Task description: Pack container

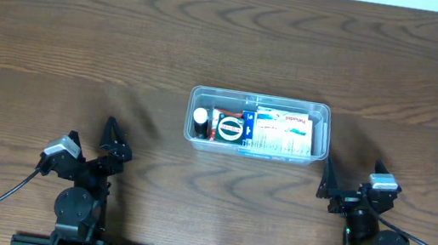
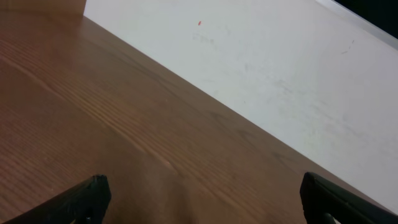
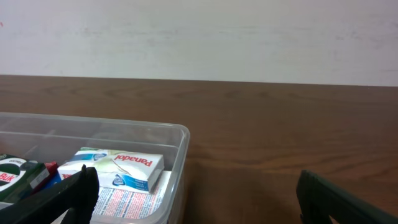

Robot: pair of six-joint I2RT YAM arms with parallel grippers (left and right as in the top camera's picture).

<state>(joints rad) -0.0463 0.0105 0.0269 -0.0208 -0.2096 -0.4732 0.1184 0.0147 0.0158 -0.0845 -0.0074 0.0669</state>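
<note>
Wooden table (image 1: 60, 31): container (image 1: 231, 94) near the right gripper (image 1: 352, 171), farther from the left gripper (image 1: 93, 131); both spread empty

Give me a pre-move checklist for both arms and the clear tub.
1. Left tool open, holding nothing: ok.
2. Right tool open, holding nothing: ok.
3. Clear rectangular plastic container upright on the brown wooden table, apart from both tools: ok.
4. White and blue Panadol box lying inside the container: ok.
5. Small dark white-capped bottle inside: ok.
6. Container lid in view: not ok.
</note>
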